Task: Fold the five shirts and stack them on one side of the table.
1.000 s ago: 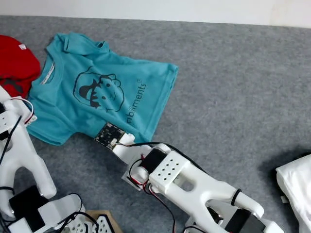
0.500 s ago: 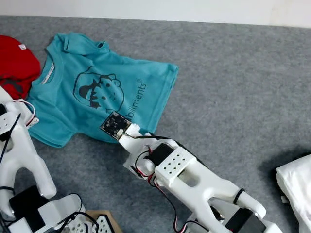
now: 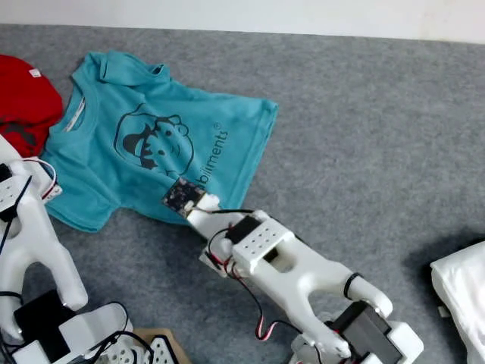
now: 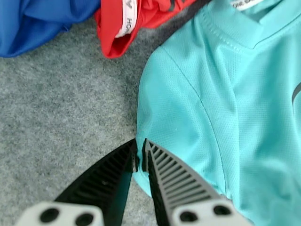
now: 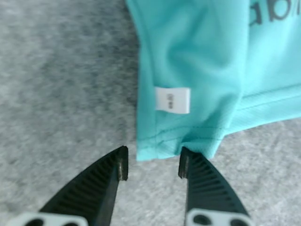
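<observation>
Right gripper [image 5: 151, 162], right wrist view: jaws apart, straddling the bottom hem corner of the teal shirt [image 5: 197, 70], with fabric between the tips but nothing clamped. The shirt's care label [image 5: 173, 100] sits mid-frame just above that corner, and grey table felt [image 5: 61, 94] takes the left half. Left wrist view: left gripper [image 4: 139, 151] has its jaws all but together at the sleeve edge of the same shirt, lower centre. Teal shows between the fingers, so this reads as a pinch on the sleeve hem. A red shirt [image 4: 141, 19] is bunched at top centre and a blue shirt [image 4: 37, 19] at upper left. Both are rumpled and neither is folded. High view: teal shirt lies flat, print up, in the upper left, collar toward the left edge and hem toward centre, with no fold line in it. The right arm [image 3: 261, 250] comes in from lower right with its wrist over the hem. The left arm [image 3: 30, 235] stands at lower left beside the near sleeve. The red shirt is a lump at the left edge, touching the teal shoulder. White cloth [image 3: 462, 292] sits at the lower right edge, well apart from the rest; cannot tell if it is a folded shirt. Progress estimate: early. The teal shirt looks staged for its first fold, with one side gripped and the other not yet closed. Red and blue are untouched, and no confirmed stack exists. The folds on teal, the other shirts and the stacking are all left.
</observation>
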`<action>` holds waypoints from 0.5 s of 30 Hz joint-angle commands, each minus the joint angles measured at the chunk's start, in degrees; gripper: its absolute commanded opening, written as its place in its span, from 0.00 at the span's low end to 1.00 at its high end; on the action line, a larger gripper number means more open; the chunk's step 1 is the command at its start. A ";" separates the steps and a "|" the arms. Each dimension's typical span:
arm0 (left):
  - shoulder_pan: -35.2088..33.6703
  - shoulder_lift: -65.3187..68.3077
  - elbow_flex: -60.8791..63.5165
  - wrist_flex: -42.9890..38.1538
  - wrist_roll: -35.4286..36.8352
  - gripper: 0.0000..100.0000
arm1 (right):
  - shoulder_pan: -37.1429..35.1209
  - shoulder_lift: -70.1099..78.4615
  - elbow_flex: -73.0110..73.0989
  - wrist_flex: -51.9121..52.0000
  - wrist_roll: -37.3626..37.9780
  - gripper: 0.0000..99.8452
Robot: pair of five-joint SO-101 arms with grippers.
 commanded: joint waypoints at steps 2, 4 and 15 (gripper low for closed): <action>-0.22 -2.07 -0.22 -0.70 -0.09 0.01 | 1.89 0.92 -3.65 -0.75 0.70 0.18; -0.22 -2.07 -0.22 -0.70 -0.09 0.01 | 1.89 1.27 -3.74 -0.75 0.70 0.16; 2.68 -2.07 3.12 -2.73 -0.09 0.01 | 5.23 0.84 -4.00 -1.89 0.70 0.01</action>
